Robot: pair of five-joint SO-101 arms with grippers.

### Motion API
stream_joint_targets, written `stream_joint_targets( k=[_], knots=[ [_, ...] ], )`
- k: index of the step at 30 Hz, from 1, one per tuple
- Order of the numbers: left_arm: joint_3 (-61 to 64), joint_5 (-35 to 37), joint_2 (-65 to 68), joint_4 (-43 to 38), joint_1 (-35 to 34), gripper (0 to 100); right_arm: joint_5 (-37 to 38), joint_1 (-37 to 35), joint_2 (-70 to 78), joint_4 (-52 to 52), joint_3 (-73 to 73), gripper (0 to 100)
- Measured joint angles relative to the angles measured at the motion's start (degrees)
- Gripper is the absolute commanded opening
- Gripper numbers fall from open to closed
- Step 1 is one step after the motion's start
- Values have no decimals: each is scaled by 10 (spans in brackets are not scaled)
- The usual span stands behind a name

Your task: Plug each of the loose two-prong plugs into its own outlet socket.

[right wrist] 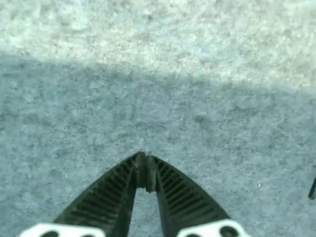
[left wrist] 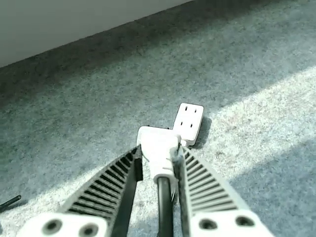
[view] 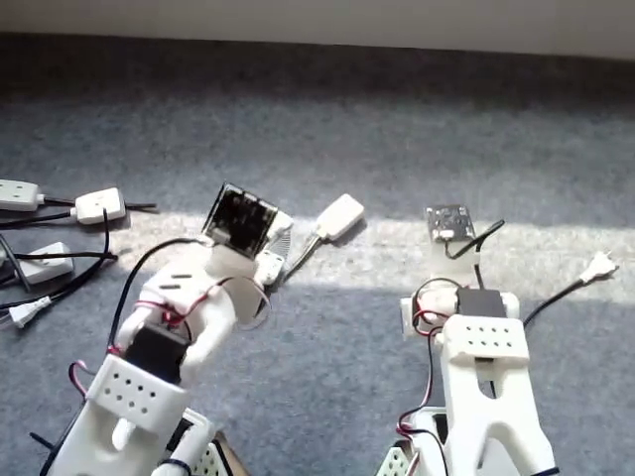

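The left tool [left wrist: 158,150] is clamped on a white plug [left wrist: 156,140], whose black cord [left wrist: 164,207] runs back between the two fingers; the plug's nose points away from the arm, and its prongs are hidden by its own body. The white socket block [left wrist: 190,120] lies flat on the grey carpet [left wrist: 74,98] just ahead of that nose and a little to the right; from the left wrist the plug's front edge meets the block's near corner, but I cannot tell whether they touch or the plug hangs above it. In the high view the block [view: 340,216] sits far and right of the left arm; its long axis runs from near-left to far-right, roughly in line with the tool; its slotted face looks up, with two pairs of slots showing. As I judge it, the coming move turns on this: the slots face upward while the plug points forward, so the plug probably needs tipping down over one pair, with its prongs squared to them. The right tool [right wrist: 146,170] has its fingers together on nothing, above the carpet; a loose plug [view: 598,266] lies well to its right, nearer that arm than the left.
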Motion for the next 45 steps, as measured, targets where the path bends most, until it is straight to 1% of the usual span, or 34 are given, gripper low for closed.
stream_joint_targets(
  k=[4, 9, 14, 17, 24, 29, 32, 34, 36, 41, 45],
  knots=[
    [-149, -12, 163, 76, 2, 6, 0, 1, 0, -51, 40, 6],
    [-358, -83, 360, 177, 10, 6, 0, 2, -3, -141, 105, 6],
    [-565, -106, 551, 267, 13, 6, 0, 2, -4, -191, 132, 6],
    [-686, -142, 656, 325, 16, 6, 0, 2, -4, -203, 132, 6],
    [-963, -164, 865, 452, 18, 6, 0, 2, -4, -207, 134, 6],
    [-1115, -171, 1000, 519, 18, 6, 0, 2, -4, -207, 134, 6],
    [-1178, -166, 1058, 555, 19, 6, 0, 2, -4, -207, 134, 6],
    [-1199, -164, 1080, 559, 19, 6, 0, 2, -4, -207, 134, 6],
    [-1208, -161, 1092, 562, 19, 6, 0, 2, -4, -207, 135, 6],
    [-1212, -120, 1113, 563, 18, 6, 0, 2, -5, -207, 148, 6],
    [-1213, -104, 1114, 564, 18, 6, 0, 2, -5, -207, 149, 6]
  ],
)
